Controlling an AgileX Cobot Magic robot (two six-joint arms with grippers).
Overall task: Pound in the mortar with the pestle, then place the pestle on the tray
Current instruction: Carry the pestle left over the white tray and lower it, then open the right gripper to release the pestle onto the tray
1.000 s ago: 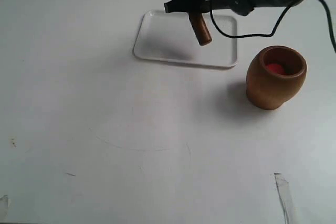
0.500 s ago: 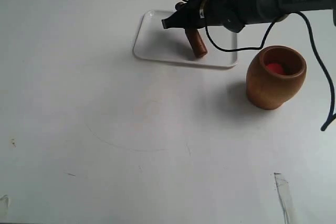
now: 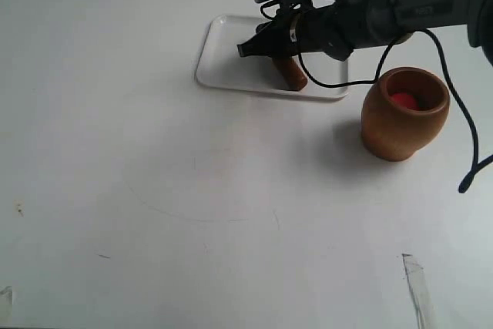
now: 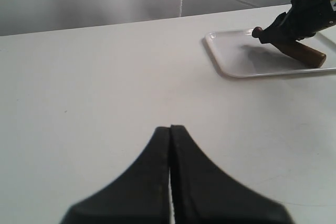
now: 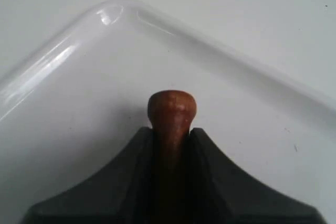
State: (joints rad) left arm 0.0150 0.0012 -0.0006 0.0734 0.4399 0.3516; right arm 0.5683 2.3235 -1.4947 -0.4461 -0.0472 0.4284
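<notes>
The white tray (image 3: 231,63) lies at the back of the table. My right gripper (image 3: 248,48) is low over it, shut on the reddish-brown pestle (image 3: 290,72). The pestle's thick end touches the tray near its front rim and the stick leans. In the right wrist view the pestle's knob (image 5: 171,109) pokes out between the fingers (image 5: 131,171) above the tray's floor (image 5: 79,108). The brown mortar (image 3: 404,113) stands to the right of the tray with something red (image 3: 402,101) inside. My left gripper (image 4: 170,128) is shut on nothing, over bare table; it sees the tray (image 4: 236,56) and pestle (image 4: 304,52) far off.
A black cable (image 3: 462,144) loops down from the right arm past the mortar. The white table (image 3: 192,206) has faint scratches and a scuff mark (image 3: 414,275) near the front right.
My right gripper has sunk toward the tray with the pestle, whose thick end went from hanging above the tray to resting on it. The mortar and left gripper stayed put.
</notes>
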